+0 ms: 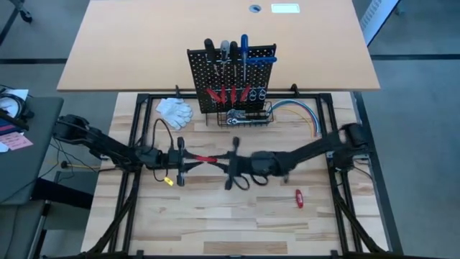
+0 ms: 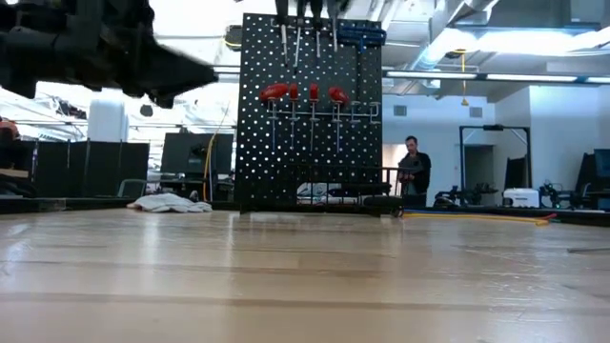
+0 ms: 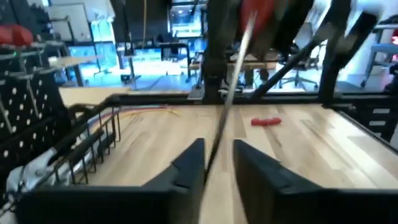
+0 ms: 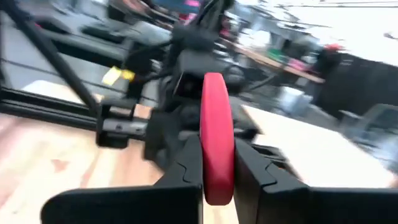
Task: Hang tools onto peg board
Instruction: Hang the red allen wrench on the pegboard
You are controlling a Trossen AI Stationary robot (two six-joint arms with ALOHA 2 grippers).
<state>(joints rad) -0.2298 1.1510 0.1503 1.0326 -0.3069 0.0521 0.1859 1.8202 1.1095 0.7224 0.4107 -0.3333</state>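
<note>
We saw the two arms meet above the middle of the wooden table [image 1: 215, 223], a red-handled screwdriver [image 1: 206, 159] stretched between them. The right gripper [image 4: 217, 171] had its fingers [image 4: 186, 168] pressed together on the red handle, which stood upright between them in the right wrist view. The left gripper [image 3: 217, 165] sat at the other end, its fingers [image 3: 189, 165] a little apart with the silver shaft running through the gap; we could not tell whether they touched it.

Behind the arms, at the far edge of the table, the peg board [image 1: 232, 79] stood upright, already carrying long screwdrivers [image 1: 226, 54] along its top and a row of short red-handled ones [image 1: 228, 94] lower down. A chrome ratchet wrench [image 1: 236, 119] lay in the wire basket [image 1: 267, 114] at its base. White gloves [image 1: 175, 109] rested left of the board, coloured cables [image 1: 302, 111] curved off to its right, and another red-handled tool [image 1: 299, 198] lay alone on the table near the right arm.
</note>
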